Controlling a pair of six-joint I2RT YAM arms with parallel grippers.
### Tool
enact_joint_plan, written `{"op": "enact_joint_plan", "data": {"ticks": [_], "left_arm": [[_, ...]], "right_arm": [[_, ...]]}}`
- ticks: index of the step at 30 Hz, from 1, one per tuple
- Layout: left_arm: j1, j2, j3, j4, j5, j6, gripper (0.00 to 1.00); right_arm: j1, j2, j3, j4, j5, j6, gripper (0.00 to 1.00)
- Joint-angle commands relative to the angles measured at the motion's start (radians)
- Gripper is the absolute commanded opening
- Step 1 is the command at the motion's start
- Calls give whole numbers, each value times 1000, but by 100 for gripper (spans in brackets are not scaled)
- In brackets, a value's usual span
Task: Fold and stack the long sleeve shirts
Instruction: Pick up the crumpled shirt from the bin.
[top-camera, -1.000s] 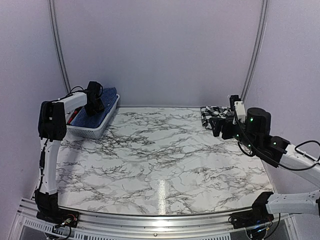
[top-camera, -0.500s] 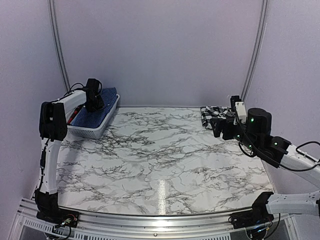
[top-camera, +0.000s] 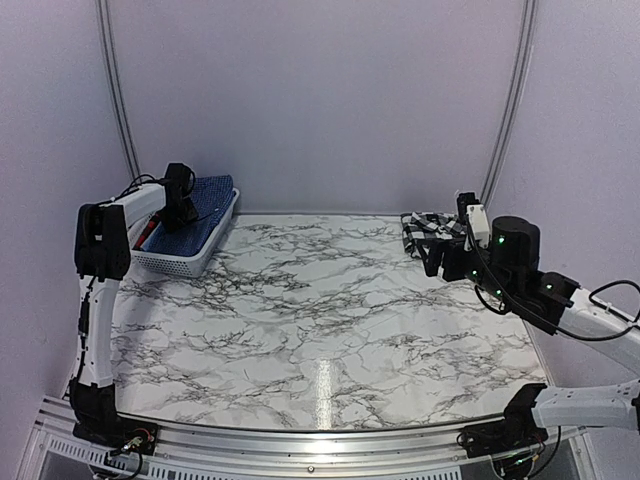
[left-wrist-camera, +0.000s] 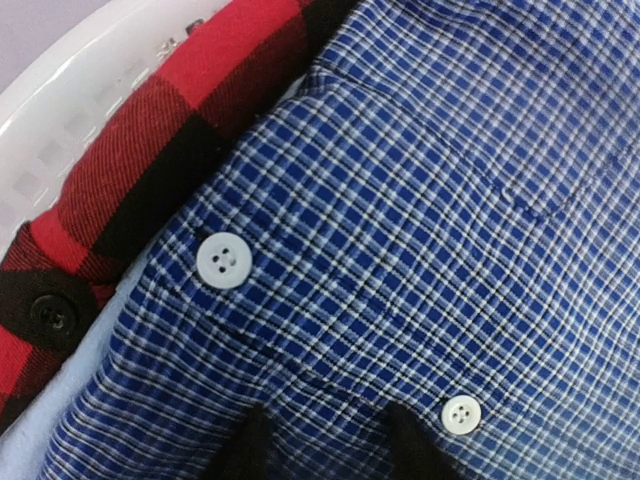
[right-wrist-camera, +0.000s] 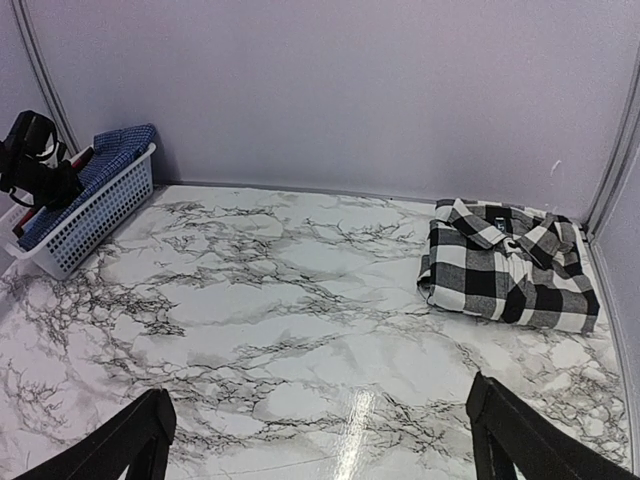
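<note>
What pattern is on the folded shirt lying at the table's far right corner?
Black-and-white plaid: the folded collared cloth shirt shows best in the right wrist view.
</note>
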Motion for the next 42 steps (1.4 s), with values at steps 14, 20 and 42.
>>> {"op": "enact_joint_plan", "data": {"ticks": [14,20,42], "left_arm": [[0,-181,63,10,1,59,0],[-33,-339,48,90,-53,125,0],[-648,-809,-58,613,-110,742,0]], "right_arm": [[9,7,-2,27,-12,22,99],[9,12,-7,34,-14,18,99],[8,28,-21,78,-28,22,99]]}}
